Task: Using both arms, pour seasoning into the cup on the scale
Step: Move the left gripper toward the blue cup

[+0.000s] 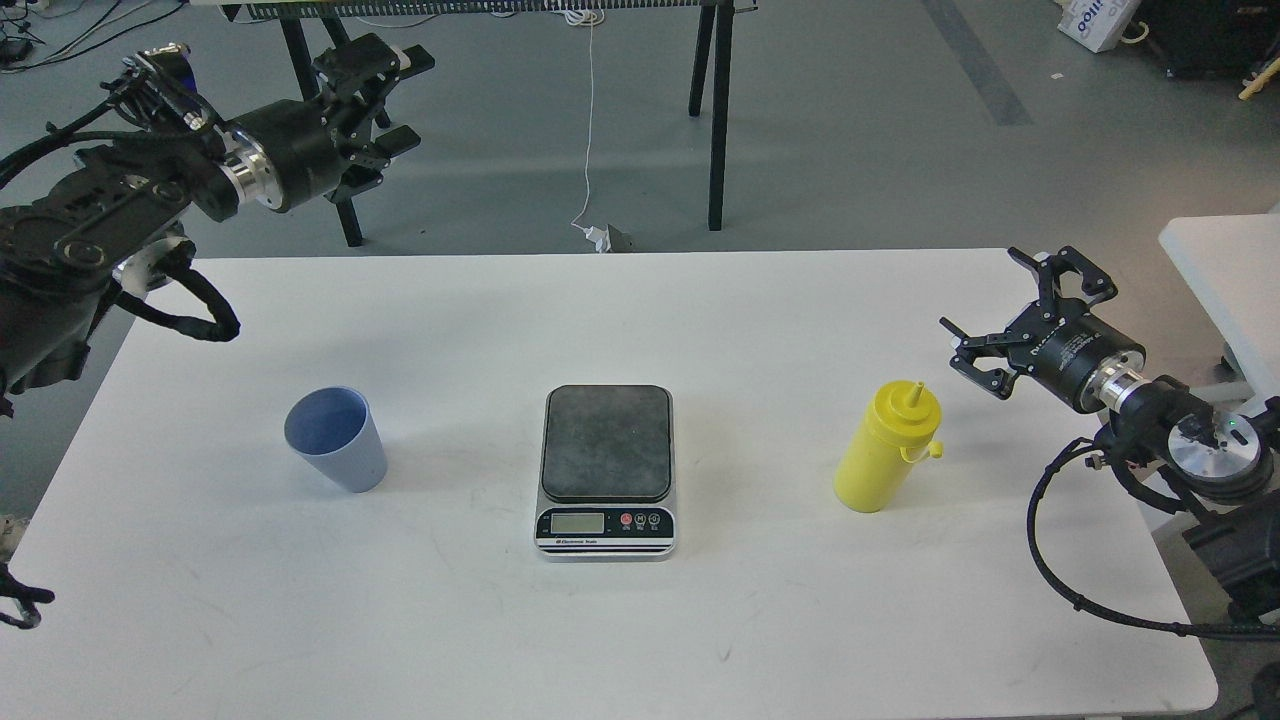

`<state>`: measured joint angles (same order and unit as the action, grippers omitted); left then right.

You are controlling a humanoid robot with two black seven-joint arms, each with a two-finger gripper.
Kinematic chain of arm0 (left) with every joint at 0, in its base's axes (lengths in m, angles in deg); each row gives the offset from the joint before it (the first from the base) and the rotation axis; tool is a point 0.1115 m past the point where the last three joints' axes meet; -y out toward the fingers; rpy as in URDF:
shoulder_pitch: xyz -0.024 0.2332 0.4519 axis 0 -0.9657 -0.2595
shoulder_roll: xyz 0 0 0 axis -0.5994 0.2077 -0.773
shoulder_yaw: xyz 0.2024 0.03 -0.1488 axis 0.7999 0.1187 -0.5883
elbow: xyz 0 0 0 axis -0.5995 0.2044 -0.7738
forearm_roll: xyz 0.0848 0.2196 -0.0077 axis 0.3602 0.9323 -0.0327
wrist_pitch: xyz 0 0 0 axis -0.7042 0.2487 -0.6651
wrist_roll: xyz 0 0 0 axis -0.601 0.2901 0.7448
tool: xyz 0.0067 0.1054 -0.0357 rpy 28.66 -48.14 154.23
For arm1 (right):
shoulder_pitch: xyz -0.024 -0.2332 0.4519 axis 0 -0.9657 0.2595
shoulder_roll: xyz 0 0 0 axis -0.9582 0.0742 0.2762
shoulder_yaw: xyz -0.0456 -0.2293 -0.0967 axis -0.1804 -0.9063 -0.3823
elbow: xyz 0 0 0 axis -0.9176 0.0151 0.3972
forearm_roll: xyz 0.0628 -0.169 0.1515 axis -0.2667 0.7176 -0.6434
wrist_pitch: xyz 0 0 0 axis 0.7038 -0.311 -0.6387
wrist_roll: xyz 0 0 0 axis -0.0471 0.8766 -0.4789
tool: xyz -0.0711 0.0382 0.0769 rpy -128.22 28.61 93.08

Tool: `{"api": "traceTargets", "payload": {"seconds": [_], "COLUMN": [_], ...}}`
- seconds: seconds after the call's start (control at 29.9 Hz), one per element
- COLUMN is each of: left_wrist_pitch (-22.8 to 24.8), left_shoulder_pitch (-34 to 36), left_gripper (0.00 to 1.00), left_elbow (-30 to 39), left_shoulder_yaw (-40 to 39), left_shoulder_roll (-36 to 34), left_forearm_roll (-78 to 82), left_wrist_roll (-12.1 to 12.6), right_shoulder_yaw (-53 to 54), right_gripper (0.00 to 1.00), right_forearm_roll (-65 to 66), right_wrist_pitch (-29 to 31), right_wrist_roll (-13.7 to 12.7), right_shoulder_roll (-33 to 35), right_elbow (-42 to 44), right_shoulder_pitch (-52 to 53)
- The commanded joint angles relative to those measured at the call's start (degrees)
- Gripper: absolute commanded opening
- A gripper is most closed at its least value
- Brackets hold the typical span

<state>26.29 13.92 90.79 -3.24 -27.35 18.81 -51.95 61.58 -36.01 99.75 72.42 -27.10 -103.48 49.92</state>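
The scale (607,470) lies flat at the middle of the white table (700,320), its dark platform bare. A light blue cup (336,438) stands upright on the table to the scale's left. The yellow seasoning bottle (888,446) stands to the scale's right, its small cap hanging off the side. My left gripper (385,105) hovers open beyond the table's far left corner, high above and behind the cup. Just right of the bottle, a little above the table, my right gripper (990,305) is open with its fingers spread and nothing in them.
A second white table (1225,280) stands just past the right edge. Black trestle legs (715,110) and a hanging white cable (590,130) are on the floor behind the table. Cables loop from both arms near the table's side edges.
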Motion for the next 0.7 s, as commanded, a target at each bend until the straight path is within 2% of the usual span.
{"api": "traceTargets", "payload": {"seconds": [0.0, 0.5, 0.67], "left_wrist_pitch": [0.01, 0.01, 0.01], "left_shoulder_pitch": [-0.04, 1.19, 1.54], "left_gripper": [1.00, 1.00, 1.00], "left_elbow": [-0.27, -1.94, 2.80], "left_shoulder_yaw": [-1.14, -1.67, -0.79], "left_shoulder_roll": [0.47, 0.64, -1.19], "left_forearm_roll": [-0.32, -0.59, 4.13], "left_wrist_roll": [0.00, 0.00, 0.00], "right_shoulder_yaw": [-0.07, -0.07, -0.16], "right_gripper": [1.00, 1.00, 1.00], "right_forearm_roll": [0.00, 0.00, 0.00], "right_wrist_pitch": [0.00, 0.00, 0.00], "right_wrist_roll": [0.00, 0.09, 0.09], "right_shoulder_roll": [-0.16, -0.95, -0.95], "right_elbow": [0.07, 0.16, 0.07], "right_shoulder_pitch": [0.27, 0.27, 0.27]}}
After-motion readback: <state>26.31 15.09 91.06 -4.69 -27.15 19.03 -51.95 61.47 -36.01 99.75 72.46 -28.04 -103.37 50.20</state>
